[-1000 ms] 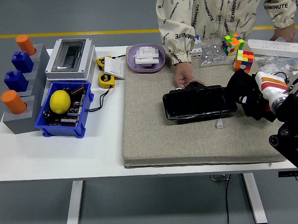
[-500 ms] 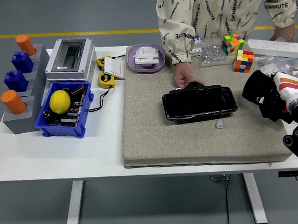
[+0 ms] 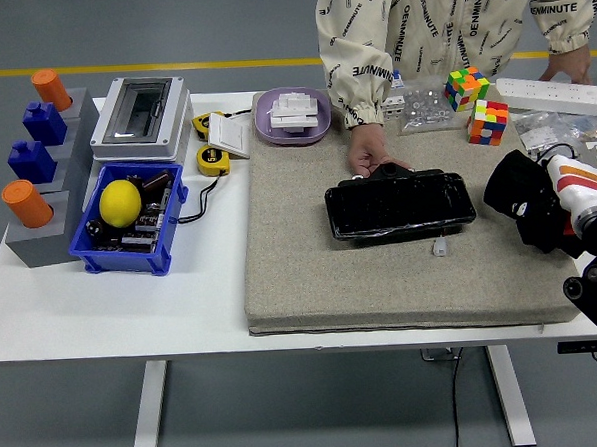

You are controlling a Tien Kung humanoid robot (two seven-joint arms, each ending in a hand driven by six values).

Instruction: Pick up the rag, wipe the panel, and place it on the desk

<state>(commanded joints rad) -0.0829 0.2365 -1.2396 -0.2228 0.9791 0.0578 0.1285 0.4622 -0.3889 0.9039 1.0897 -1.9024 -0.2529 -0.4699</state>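
The right hand [image 3: 526,212], near the mat's right edge, is closed around a black rag [image 3: 517,194]. The panel [image 3: 400,205] lies to the hand's left, near but apart, its long axis running left to right across the mat [image 3: 311,273]. A person's hand [image 3: 372,156] rests at the panel's far edge. No left hand shows.
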